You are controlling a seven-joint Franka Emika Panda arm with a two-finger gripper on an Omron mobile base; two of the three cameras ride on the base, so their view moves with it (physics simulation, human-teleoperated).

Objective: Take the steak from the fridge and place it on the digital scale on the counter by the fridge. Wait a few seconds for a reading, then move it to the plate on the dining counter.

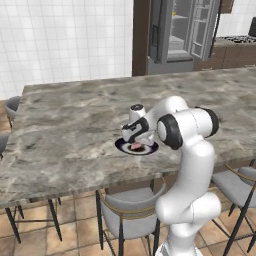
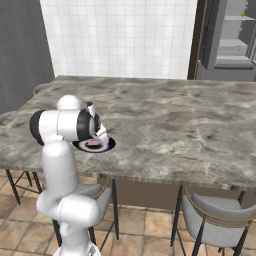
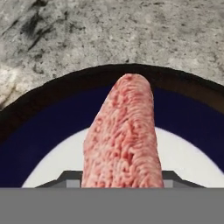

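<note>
My hand view puts me right on top of the steak [image 3: 121, 135]: a bumpy pink-red strip running up between my fingers, over the plate [image 3: 43, 118] with its dark rim and white middle. From the left base view I also see the fridge [image 1: 182, 32] standing open far behind the dining counter [image 1: 75, 125]. My arm bends down low over the plate near the counter's front edge. The gripper [image 1: 134, 142] is closed on the steak.
</note>
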